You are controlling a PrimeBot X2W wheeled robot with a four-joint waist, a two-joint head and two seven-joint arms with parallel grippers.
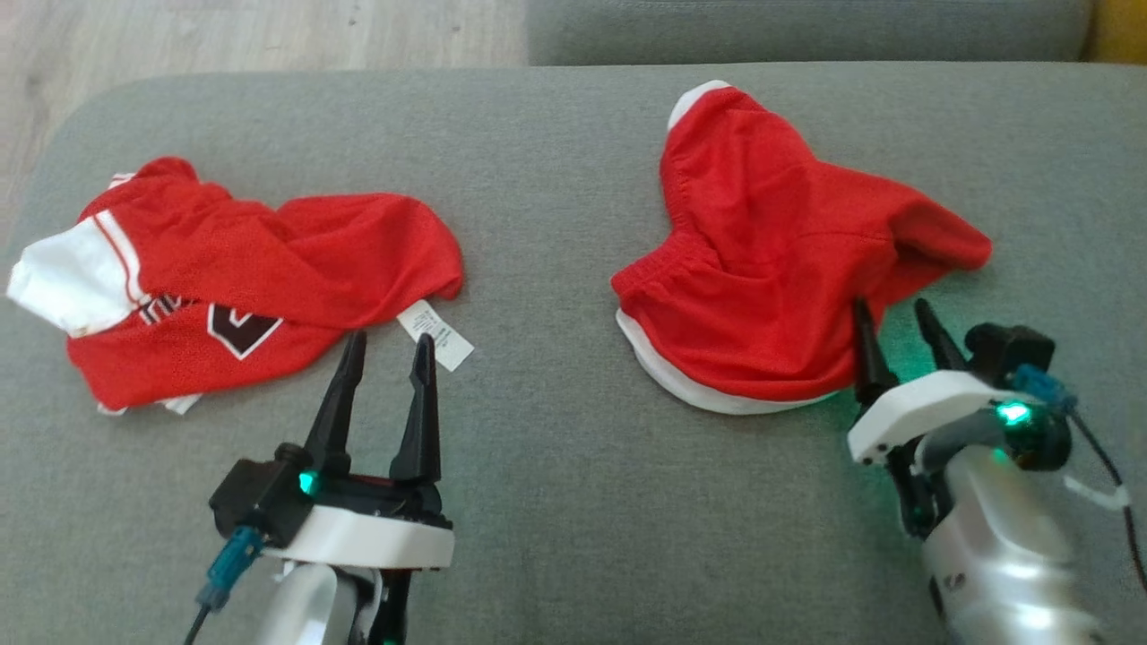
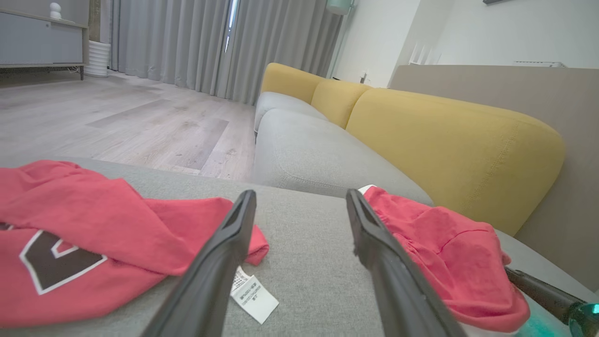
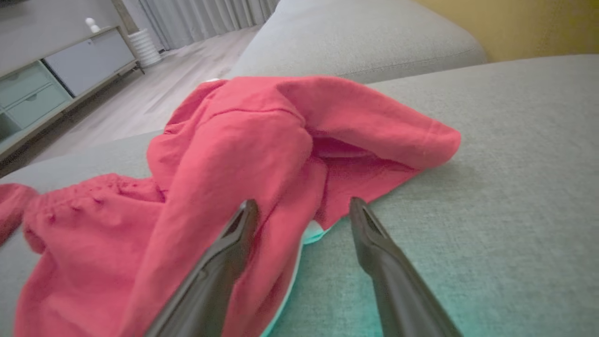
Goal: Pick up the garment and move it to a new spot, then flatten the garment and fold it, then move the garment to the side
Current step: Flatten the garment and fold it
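- Soft, even daylight; a bright slit between the curtains [image 2: 231, 28].
- A green lamp [image 1: 1014, 413] on the right end effector [image 1: 892, 312] tints the sofa [image 1: 556, 502] near its right edge.
- Right wrist view slightly blurred; wrist views bend at edges.

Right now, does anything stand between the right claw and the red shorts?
Nothing visible does. The open right claw is at the near edge of the red shorts; only bare grey cushion lies beside it.
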